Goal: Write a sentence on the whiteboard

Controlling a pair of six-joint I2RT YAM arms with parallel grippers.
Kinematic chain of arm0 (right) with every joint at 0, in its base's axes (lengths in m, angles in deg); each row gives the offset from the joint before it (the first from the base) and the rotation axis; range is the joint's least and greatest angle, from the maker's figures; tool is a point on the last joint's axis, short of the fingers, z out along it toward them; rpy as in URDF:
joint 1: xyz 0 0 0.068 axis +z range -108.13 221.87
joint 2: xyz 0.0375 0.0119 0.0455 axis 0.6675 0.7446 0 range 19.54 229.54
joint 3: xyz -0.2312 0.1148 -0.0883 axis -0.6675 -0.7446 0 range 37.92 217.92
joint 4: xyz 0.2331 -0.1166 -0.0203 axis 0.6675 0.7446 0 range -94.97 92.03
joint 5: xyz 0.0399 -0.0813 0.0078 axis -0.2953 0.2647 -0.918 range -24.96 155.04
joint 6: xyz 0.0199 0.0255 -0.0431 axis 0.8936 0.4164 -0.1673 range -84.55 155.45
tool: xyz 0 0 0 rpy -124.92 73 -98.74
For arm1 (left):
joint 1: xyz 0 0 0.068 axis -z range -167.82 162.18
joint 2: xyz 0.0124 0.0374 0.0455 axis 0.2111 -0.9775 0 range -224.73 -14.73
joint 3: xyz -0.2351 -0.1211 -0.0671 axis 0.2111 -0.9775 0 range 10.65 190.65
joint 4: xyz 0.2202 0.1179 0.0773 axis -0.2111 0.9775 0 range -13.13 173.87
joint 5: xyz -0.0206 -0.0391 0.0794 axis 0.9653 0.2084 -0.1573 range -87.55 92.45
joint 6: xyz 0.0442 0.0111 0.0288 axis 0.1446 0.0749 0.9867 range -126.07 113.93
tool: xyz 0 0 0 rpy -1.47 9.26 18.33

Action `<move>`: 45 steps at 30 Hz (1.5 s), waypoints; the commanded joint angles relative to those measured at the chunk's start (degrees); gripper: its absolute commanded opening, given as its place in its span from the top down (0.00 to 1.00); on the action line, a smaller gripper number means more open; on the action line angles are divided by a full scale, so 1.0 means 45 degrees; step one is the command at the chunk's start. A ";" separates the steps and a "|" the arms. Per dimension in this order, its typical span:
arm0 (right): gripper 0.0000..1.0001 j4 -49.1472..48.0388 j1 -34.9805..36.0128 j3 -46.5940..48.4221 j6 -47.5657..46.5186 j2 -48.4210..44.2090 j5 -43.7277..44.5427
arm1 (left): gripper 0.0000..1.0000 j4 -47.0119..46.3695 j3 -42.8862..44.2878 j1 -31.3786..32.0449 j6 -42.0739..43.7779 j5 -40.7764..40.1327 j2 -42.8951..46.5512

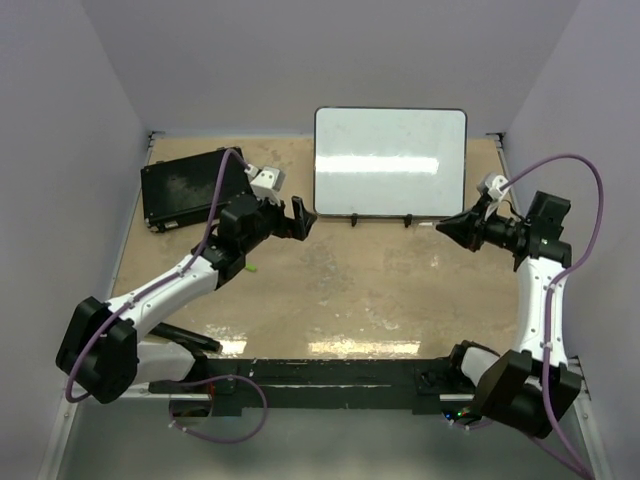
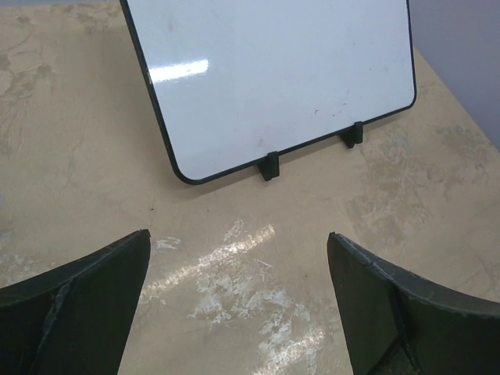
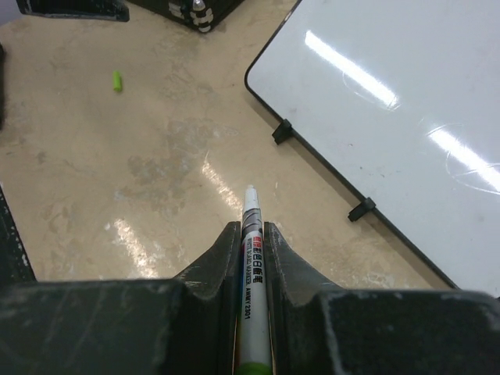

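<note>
Right gripper (image 3: 251, 233) clamped tight on the marker (image 3: 251, 205), tip bared, near the blank whiteboard (image 3: 391, 101); left gripper (image 2: 238, 237) gapes wide, holding nothing

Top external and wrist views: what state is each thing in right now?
whiteboard: blank, resting in two black clips.
marker: uncapped, clamped in the right gripper.
green cap: off, lying loose on the table.
black case: lying flat, looks shut.
left gripper: open, empty.
right gripper: shut on the marker.
</note>
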 commanded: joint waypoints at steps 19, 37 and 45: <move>1.00 -0.3630 -0.0678 -0.1099 0.4857 -0.3088 -0.0871 | 0.00 0.1569 0.0007 -0.2045 0.0310 0.4144 0.2748; 1.00 -0.2728 -0.0874 -0.0672 0.2470 -0.0649 -0.2415 | 0.00 -0.0032 -0.0327 -0.2083 0.0917 0.4202 0.1443; 1.00 -0.2534 -0.0874 -0.0728 0.2101 -0.0997 -0.2317 | 0.00 -0.0931 0.0180 -0.2435 0.0604 0.4261 0.0369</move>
